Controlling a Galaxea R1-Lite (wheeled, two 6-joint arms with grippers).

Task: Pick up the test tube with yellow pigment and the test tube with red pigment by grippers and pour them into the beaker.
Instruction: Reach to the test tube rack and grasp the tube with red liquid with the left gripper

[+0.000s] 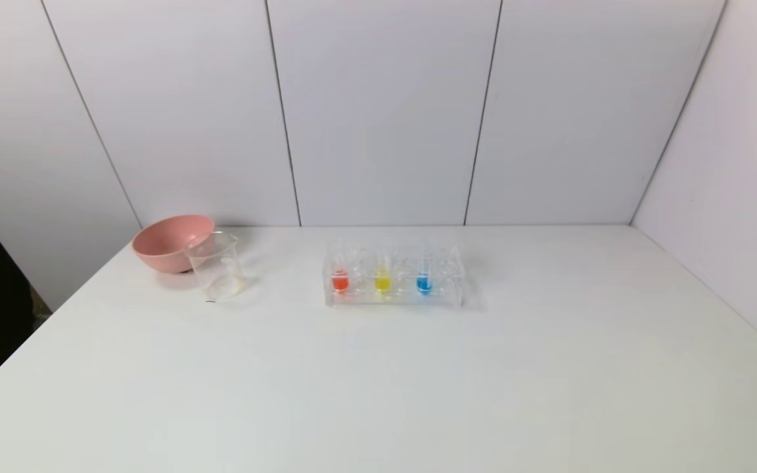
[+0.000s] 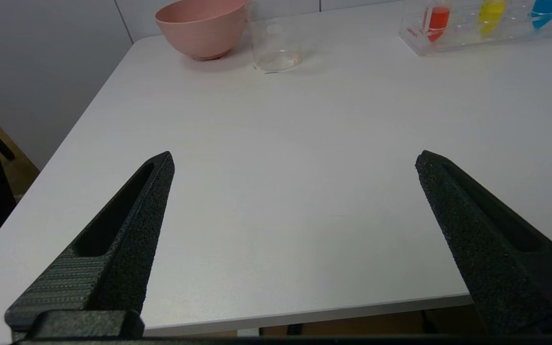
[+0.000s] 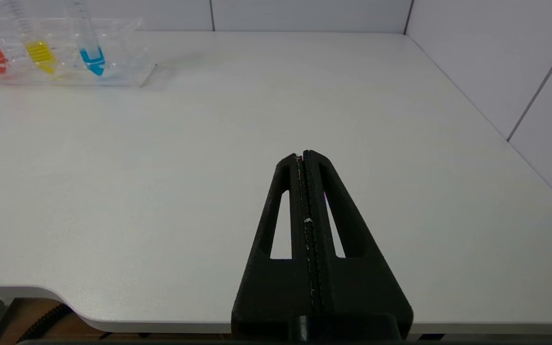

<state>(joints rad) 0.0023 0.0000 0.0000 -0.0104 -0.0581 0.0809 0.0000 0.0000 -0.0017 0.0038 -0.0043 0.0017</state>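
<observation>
The left gripper [image 2: 295,160] hung over the near bench [image 1: 378,381] edge, jaws wide apart; the right gripper [image 3: 303,154] hung there too, jaws together. The red tube [image 1: 340,281] and yellow tube [image 1: 382,281] stood in the rack [image 1: 444,269], the beaker [image 1: 217,266] beside the pink bowl [image 1: 168,240].

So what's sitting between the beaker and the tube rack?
Nothing: in the head view only bare white table separates the beaker from the tube rack.

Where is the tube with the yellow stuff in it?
In the head view, the test tube with yellow pigment stands in the clear rack near the table's middle, between the red tube on its left and the blue tube on its right.
</observation>
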